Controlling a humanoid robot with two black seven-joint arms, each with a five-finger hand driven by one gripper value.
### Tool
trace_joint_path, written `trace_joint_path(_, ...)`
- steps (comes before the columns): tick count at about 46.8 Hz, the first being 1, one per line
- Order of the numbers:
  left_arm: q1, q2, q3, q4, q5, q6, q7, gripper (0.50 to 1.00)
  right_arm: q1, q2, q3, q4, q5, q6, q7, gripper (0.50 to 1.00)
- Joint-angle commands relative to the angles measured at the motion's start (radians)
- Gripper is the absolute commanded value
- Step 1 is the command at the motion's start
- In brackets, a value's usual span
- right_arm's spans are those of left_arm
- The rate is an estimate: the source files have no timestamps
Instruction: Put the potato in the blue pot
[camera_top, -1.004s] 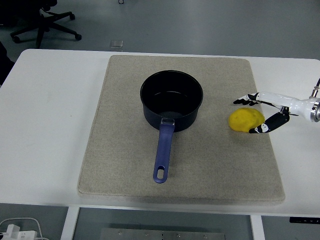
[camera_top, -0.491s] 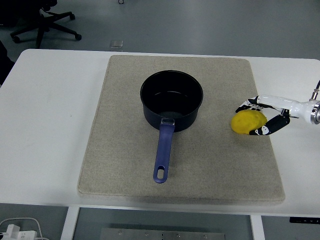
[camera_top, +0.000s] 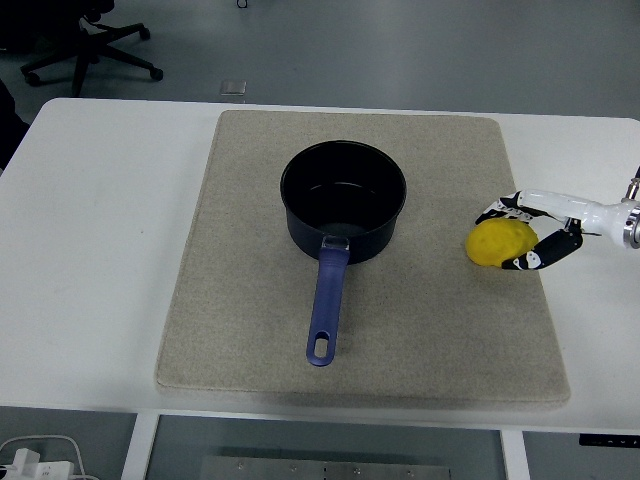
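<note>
The yellow potato (camera_top: 496, 243) lies on the beige mat (camera_top: 250, 300), at its right side. My right hand (camera_top: 512, 238) comes in from the right edge and its fingers are closed around the potato, one above it and one below. The blue pot (camera_top: 344, 200) stands upright in the mat's middle, empty, with its blue handle (camera_top: 326, 310) pointing toward the near edge. The pot is well to the left of the potato. My left arm is not in view.
The mat covers the middle of the white table (camera_top: 90, 250). An office chair base (camera_top: 90, 45) stands on the floor beyond the table's far left. A small square plate (camera_top: 233, 88) lies on the floor behind the table.
My right hand's fingers have closed in on the potato from a wider spread. The potato has shifted slightly to the right. The pot has not moved.
</note>
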Motion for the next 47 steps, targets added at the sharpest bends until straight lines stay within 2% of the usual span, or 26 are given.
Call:
trace_joint_path(1, 0.000, 0.000, 0.000, 0.000, 0.001, 0.000, 0.000, 0.994, 0.002, -0.006, 0.001, 0.000, 0.001, 0.001, 0.000, 0.500)
trace_joint_path(19, 0.000, 0.000, 0.000, 0.000, 0.001, 0.000, 0.000, 0.994, 0.008, -0.017, 0.016, -0.001, 0.015, 0.009, 0.000, 0.500)
trace_joint_path(26, 0.000, 0.000, 0.000, 0.000, 0.001, 0.000, 0.000, 0.994, 0.084, -0.052, 0.021, -0.006, 0.019, 0.029, 0.000, 0.500)
trace_joint_path(33, 0.000, 0.000, 0.000, 0.000, -0.001, 0.000, -0.001, 0.994, 0.172, -0.089, 0.045, -0.006, 0.044, 0.084, 0.000, 0.500)
trace_joint_path(40, 0.000, 0.000, 0.000, 0.000, 0.001, 0.000, 0.000, 0.994, 0.265, -0.097, 0.045, -0.006, 0.079, 0.119, -0.006, 0.500)
trace_joint_path(47, 0.000, 0.000, 0.000, 0.000, 0.001, 0.000, 0.000, 0.994, 0.301, -0.083, 0.045, -0.006, 0.082, 0.129, -0.009, 0.500)
